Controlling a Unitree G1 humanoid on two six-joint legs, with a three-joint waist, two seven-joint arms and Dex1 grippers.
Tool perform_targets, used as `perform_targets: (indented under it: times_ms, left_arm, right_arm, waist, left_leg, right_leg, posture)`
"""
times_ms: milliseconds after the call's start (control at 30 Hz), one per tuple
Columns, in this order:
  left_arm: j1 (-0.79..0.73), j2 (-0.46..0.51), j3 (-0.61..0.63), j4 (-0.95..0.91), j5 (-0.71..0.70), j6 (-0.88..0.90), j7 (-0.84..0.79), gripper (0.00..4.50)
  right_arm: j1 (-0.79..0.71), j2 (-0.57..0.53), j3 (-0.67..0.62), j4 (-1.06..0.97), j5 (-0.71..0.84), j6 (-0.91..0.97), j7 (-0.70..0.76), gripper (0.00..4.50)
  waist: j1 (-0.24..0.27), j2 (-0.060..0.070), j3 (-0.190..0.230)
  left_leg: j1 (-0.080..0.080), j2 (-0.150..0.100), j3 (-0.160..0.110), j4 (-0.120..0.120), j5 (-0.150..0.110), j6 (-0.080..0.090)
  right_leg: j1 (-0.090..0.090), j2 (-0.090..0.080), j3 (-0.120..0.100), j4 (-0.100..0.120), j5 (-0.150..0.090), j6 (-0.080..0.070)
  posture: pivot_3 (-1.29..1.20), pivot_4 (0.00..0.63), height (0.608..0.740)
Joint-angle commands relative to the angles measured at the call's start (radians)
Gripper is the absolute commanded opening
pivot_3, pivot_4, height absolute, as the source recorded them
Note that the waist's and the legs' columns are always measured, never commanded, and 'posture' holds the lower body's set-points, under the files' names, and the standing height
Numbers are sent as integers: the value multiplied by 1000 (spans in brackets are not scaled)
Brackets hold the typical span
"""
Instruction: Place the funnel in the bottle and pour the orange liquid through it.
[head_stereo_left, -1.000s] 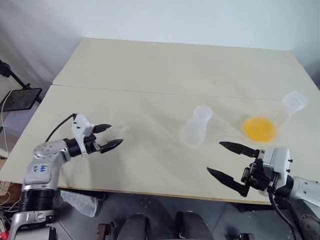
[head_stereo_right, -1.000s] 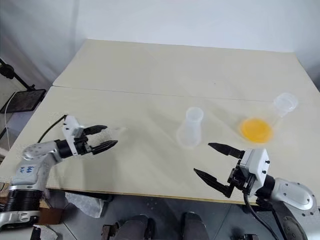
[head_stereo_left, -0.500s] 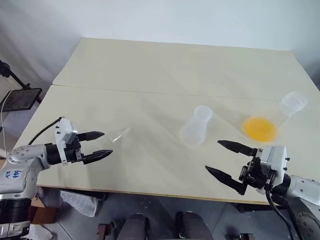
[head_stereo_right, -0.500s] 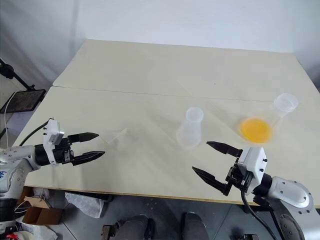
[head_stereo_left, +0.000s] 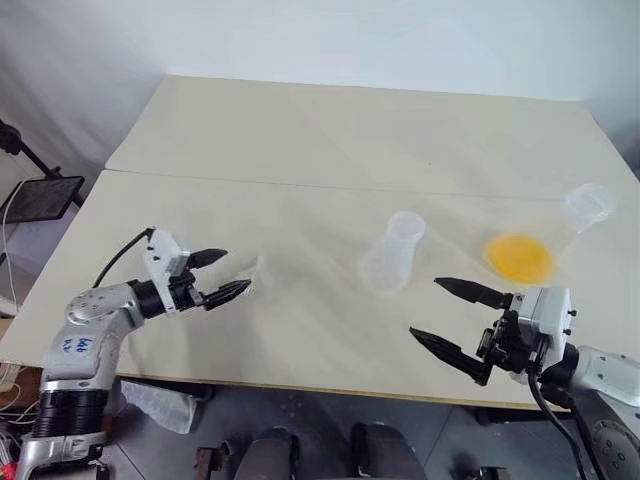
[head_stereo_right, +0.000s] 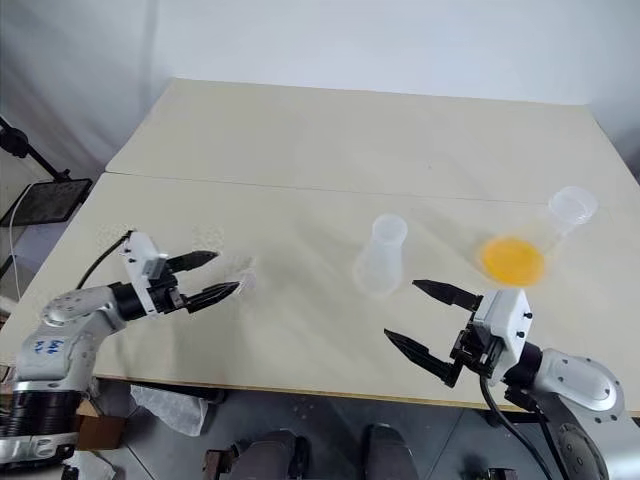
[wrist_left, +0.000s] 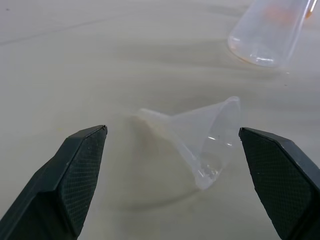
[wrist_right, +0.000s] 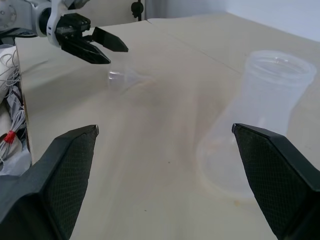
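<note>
At the lower left of the head view we hold our left claw (head_stereo_left: 222, 276) wide open and empty, level with the funnel (wrist_left: 200, 135) lying on its side on the bench (head_stereo_left: 300, 150). At the lower right our right claw (head_stereo_left: 462, 322) gapes empty too, just below the bottle (head_stereo_left: 393, 252). The orange liquid (head_stereo_left: 519, 257) sits in the clearer flask (head_stereo_left: 560, 230) at mid-right. We judge the funnel light and slippery; an off-centre pinch could squirt it away.

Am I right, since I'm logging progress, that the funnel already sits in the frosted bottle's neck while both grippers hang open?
Not quite. The funnel lies on its side on the table, just ahead of the open left gripper, as the left wrist view shows. The frosted bottle stands apart with nothing in its neck. The right gripper is open too.
</note>
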Motion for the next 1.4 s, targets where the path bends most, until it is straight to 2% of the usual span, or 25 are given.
perform_targets:
  times_ms: [33, 300, 333, 400, 800, 933, 1100, 1267, 1400]
  left_arm:
    - [-26, -7, -13, 9, 29, -27, 28, 4493]
    - [-47, -4, -22, 58, 71, -44, 68, 4493]
    - [-49, -3, -22, 66, 73, -40, 66, 4310]
    - [-53, 6, -32, 81, 77, -28, 54, 3870]
    - [-102, 6, -45, 157, 79, -32, 27, 15]
    - [-138, 29, -44, 177, 64, -33, -26, 15]
    - [-220, 119, -79, 137, -5, 39, -244, 15]
    - [-475, 136, -193, 185, -12, 210, -362, 15]
    - [-676, 90, -260, 251, -24, 342, -420, 15]
  right_arm:
    - [2, 8, -4, -24, 6, -6, -9, 4500]
    - [13, 15, -12, -33, 4, -9, -25, 4500]
    - [15, 17, -13, -34, 3, -10, -27, 4500]
    - [21, 20, -13, -38, 1, -12, -30, 4500]
    - [35, 28, -17, -39, -9, -28, -40, 4500]
    - [38, 33, -17, -36, -16, -33, -38, 4500]
    - [69, 32, -50, -43, -11, -33, -40, 4500]
    - [126, 29, -115, -51, 2, -37, -33, 4500]
    - [156, 38, -159, -62, 5, -40, -43, 4500]
  waist:
    - [0, 0, 0]
    - [0, 0, 0]
    - [0, 0, 0]
    - [0, 0, 0]
    - [8, 0, 0]
    - [11, 0, 0]
    - [12, 0, 0]
    - [25, 0, 0]
    - [20, 0, 0]
  left_leg:
    - [0, 0, 0, 0, 0, 0]
    - [0, 0, 0, 0, 0, 0]
    - [0, 0, 0, 0, 0, 0]
    - [0, 0, 0, 0, 0, 0]
    - [0, 0, 0, 0, 0, 0]
    - [0, 0, 0, 1, 0, 0]
    - [0, 0, -1, 1, 0, 0]
    - [-1, -2, -5, 2, 0, 0]
    - [-2, -4, -7, 2, 0, 1]
  right_leg:
    - [0, 0, 0, 0, 0, 0]
    - [0, 0, -1, 0, 0, 0]
    - [0, 0, -1, 0, 0, 0]
    - [0, 0, -1, 0, 0, 0]
    - [1, 0, -1, 0, 0, 0]
    - [1, 0, -1, 0, 0, 0]
    - [1, 1, -2, 0, 0, 0]
    - [3, 0, -4, -1, 0, 0]
    - [4, 1, -4, 0, 0, 0]
  posture:
    - [0, 150, 740]
    - [0, 150, 740]
    - [0, 150, 740]
    - [0, 150, 740]
    - [0, 150, 740]
    - [0, 150, 740]
    - [0, 150, 740]
    - [0, 150, 740]
    - [0, 150, 740]
